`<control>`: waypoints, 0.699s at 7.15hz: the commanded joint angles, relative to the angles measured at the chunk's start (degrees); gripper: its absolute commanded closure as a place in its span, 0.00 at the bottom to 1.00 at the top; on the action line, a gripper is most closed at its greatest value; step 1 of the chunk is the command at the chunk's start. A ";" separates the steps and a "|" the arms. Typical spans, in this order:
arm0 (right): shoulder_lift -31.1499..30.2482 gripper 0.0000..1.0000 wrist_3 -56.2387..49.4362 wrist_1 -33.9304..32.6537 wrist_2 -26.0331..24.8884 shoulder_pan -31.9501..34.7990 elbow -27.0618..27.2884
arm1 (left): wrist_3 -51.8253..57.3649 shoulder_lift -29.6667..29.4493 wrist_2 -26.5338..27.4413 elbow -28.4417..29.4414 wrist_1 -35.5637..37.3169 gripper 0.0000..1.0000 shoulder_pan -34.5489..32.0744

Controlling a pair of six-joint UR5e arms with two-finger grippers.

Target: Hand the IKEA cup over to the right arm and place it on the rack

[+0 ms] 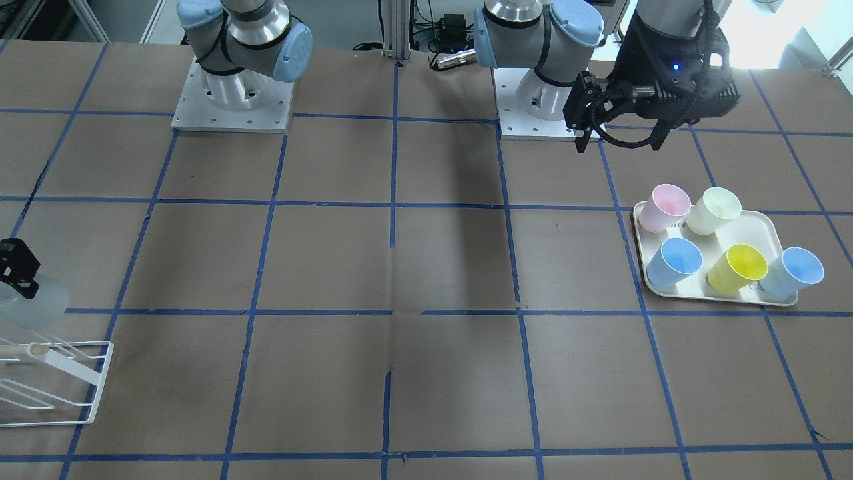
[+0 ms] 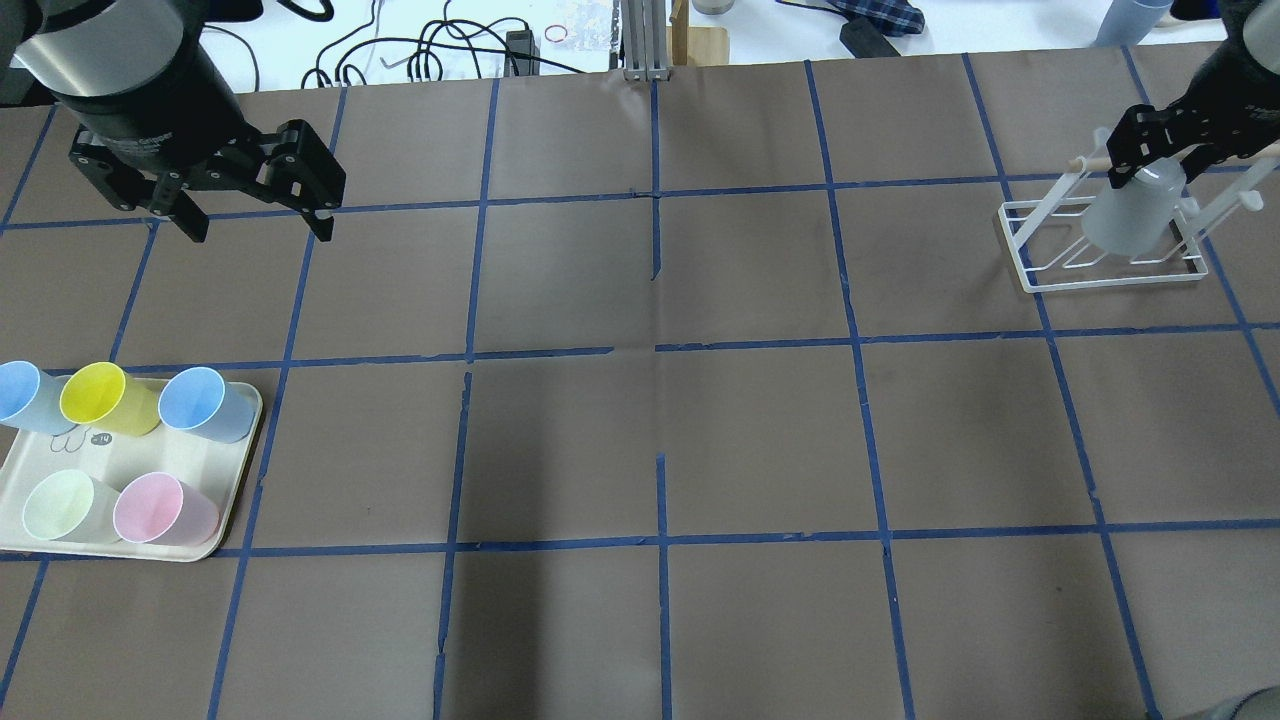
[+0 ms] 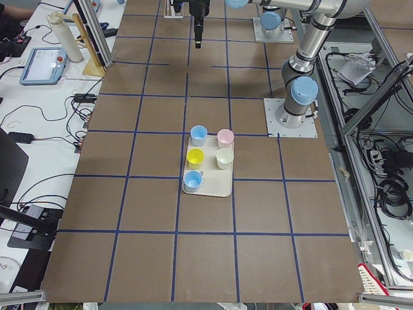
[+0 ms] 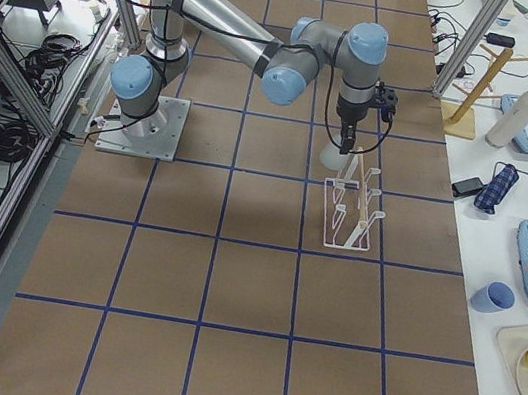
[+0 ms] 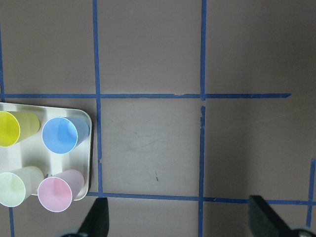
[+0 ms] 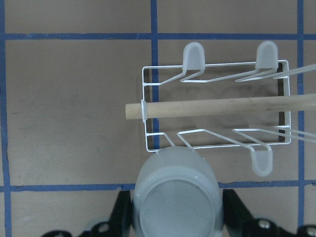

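The right gripper is closed on the IKEA cup, a black finger pressed to each side of it. The cup is light grey and translucent, held upside down with its base facing the wrist camera. It hangs over the near edge of the white wire rack, where a clear peg would stand in line with the one showing beside it; whether the cup is already seated on a peg cannot be told. The rack's wooden dowel runs along its middle, just beyond the cup. Far across the brown, blue-taped table, the left gripper hovers with its jaws spread wide and nothing between them, well apart from the cream tray below and beside it. On that tray stand two blue cups, a yellow cup, a pale-green cup and a pink cup.
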 commanded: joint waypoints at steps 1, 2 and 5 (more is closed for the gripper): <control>0.90 0.58 -0.11 -0.81 0.00 0.03 0.08 | -0.66 -0.11 -1.78 -0.89 5.17 0.00 0.11; 1.61 0.50 -0.46 -0.90 0.00 -0.06 0.08 | -0.84 0.15 -1.43 -1.41 4.87 0.00 0.02; 2.14 0.00 -0.29 -1.34 -0.26 0.03 -0.36 | -0.93 0.50 -2.13 -2.38 4.77 0.00 0.11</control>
